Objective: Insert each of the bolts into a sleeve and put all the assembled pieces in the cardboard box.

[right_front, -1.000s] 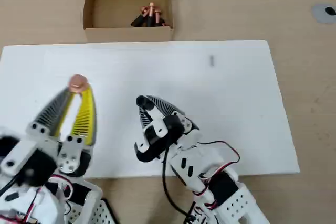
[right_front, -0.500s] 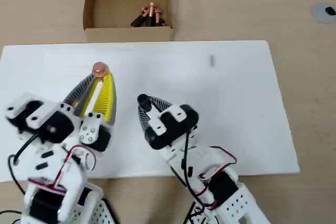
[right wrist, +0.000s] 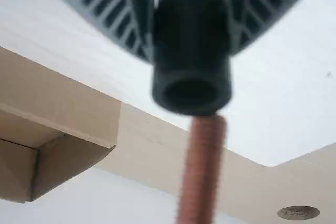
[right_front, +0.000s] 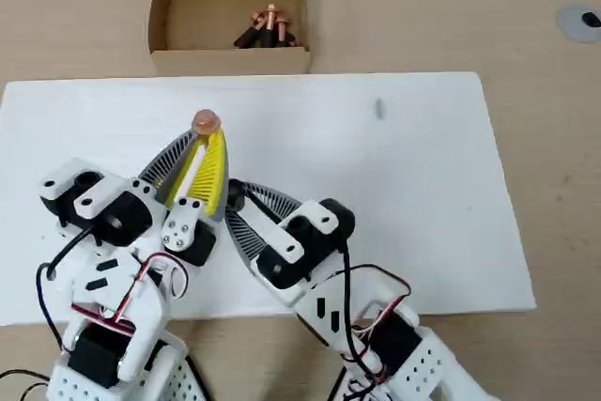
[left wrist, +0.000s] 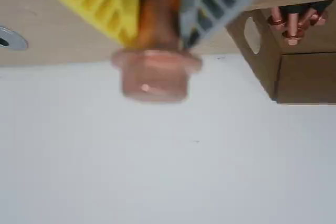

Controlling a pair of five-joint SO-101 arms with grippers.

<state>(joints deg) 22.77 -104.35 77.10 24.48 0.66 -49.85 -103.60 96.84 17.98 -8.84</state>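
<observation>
My left hand [right_front: 203,138] is clamped on a copper bolt [right_front: 205,121], head pointing toward the cardboard box [right_front: 160,30]. My right hand [right_front: 236,196] is closed on a black sleeve [right wrist: 191,72], just beside the left hand over the white sheet [right_front: 404,204] on the surface. The bolt's threaded end sits right at the sleeve's mouth; I can't tell if it's in. Assembled pieces [right_front: 268,27] lie in the box.

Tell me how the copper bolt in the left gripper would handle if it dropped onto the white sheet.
Probably rigid and heavy for its size: the bolt looks like solid metal. Its round shank and flanged head suggest it would roll in an arc on the white sheet. The left gripper seems to clamp it firmly by the shank.
</observation>
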